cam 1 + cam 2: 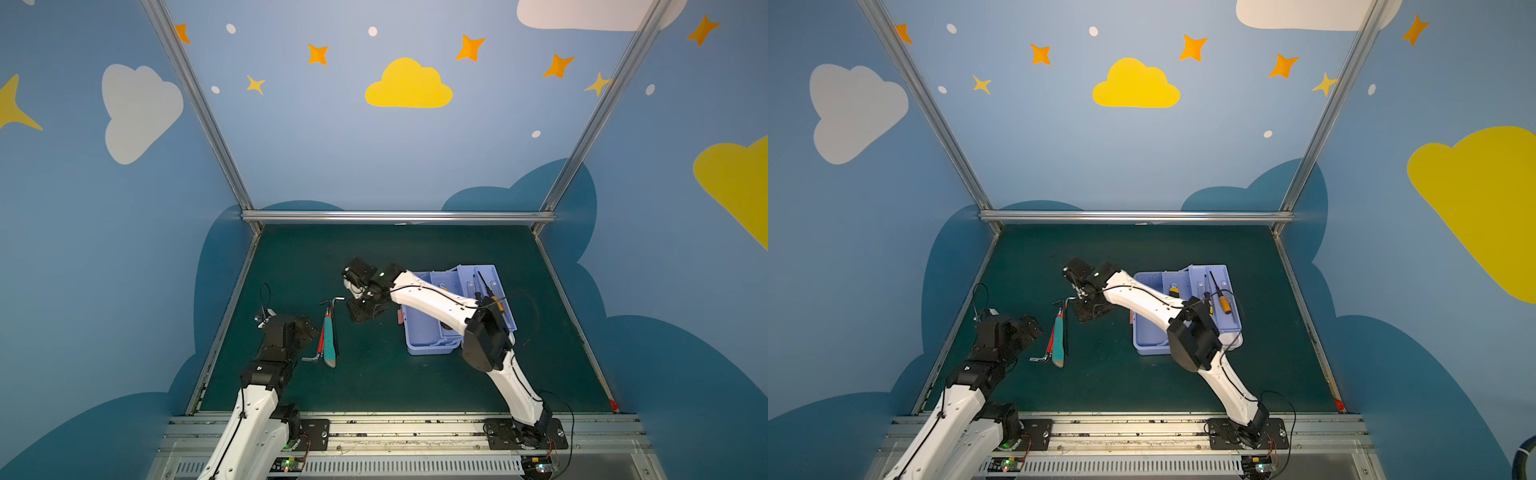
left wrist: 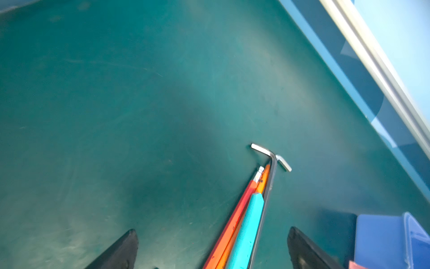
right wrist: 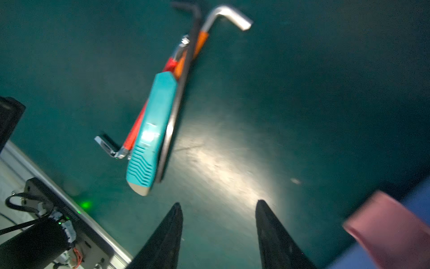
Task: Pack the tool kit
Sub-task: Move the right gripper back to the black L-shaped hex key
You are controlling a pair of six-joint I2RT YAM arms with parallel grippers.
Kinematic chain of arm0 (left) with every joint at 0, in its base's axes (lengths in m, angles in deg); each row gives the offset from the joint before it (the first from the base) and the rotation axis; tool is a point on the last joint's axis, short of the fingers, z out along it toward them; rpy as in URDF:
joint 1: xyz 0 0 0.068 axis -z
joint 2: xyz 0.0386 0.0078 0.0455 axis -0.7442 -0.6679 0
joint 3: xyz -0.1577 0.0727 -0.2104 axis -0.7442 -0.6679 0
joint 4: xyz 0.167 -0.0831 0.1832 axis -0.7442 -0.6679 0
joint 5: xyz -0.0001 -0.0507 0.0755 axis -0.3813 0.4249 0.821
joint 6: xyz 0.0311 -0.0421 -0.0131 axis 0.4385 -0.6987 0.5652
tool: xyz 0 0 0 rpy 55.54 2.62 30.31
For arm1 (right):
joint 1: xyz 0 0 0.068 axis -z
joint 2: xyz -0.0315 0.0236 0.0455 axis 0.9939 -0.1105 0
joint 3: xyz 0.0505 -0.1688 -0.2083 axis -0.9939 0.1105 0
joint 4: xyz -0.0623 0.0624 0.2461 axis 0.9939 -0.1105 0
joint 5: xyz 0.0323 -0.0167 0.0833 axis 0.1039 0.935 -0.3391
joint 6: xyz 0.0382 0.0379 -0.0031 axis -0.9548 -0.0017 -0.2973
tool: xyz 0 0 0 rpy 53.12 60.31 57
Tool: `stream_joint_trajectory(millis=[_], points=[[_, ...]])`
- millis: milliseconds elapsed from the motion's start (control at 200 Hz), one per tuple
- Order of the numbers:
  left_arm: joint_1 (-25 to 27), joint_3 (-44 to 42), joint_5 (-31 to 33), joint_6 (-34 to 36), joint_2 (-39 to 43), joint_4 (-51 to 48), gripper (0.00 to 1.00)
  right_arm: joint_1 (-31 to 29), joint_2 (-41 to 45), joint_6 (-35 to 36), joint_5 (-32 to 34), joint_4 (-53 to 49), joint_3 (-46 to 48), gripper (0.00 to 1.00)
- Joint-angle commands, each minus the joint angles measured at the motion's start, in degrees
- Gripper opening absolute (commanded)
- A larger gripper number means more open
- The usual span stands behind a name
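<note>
Looking down in both top views, the open blue tool box [image 1: 428, 347] [image 1: 1150, 347] sits right of centre on the green mat [image 1: 374, 382], with screwdrivers [image 1: 483, 284] in its far trays. A loose bundle of tools [image 1: 329, 332] [image 1: 1059, 336] lies left of centre. The left gripper [image 1: 305, 328] waits just left of it and the right gripper [image 1: 365, 309] reaches across to its far right side, so both arms crowd that spot, though bare mat lies near and far. From the left wrist, the fingers [image 2: 121, 249] stand wide apart and empty, with the bundle seen between them and the hex keys [image 2: 271, 156] pointing away. From the right wrist, the fingers [image 3: 167, 233] are parted and hold nothing. The teal handle [image 3: 151, 130] looks thick, stiff and ribbed, probably the surest hold at mid-length. The thin steel keys look slippery, flat on the mat and hard to pinch. The pink handle [image 3: 391, 228] of the box is close by.
</note>
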Motion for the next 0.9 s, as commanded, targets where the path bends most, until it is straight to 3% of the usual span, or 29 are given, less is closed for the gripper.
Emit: stream_joint_trajectory(millis=[0,135,421,801,896], points=[[-0.8,0.5,1.9,-0.9,2.1,-3.5,1.00,-0.1,-5.0,1.2,-5.5,1.9,-6.4,0.49],[-1.0,-0.3,1.5,-1.2,4.0,-4.0,1.00,0.0,-9.5,1.0,-7.0,3.9,-10.2,0.46],[-1.1,-0.9,0.5,-0.7,5.1,-4.0,1.00,0.8,-12.6,0.7,-8.4,11.9,-9.0,0.38],[-1.2,-1.2,0.4,-0.1,4.7,-3.5,1.00,1.0,-15.7,1.4,-9.8,19.6,-7.8,0.35],[-1.2,-1.3,0.5,0.0,4.8,-3.5,1.00,1.1,-16.3,0.8,-10.4,20.3,-7.8,0.30]])
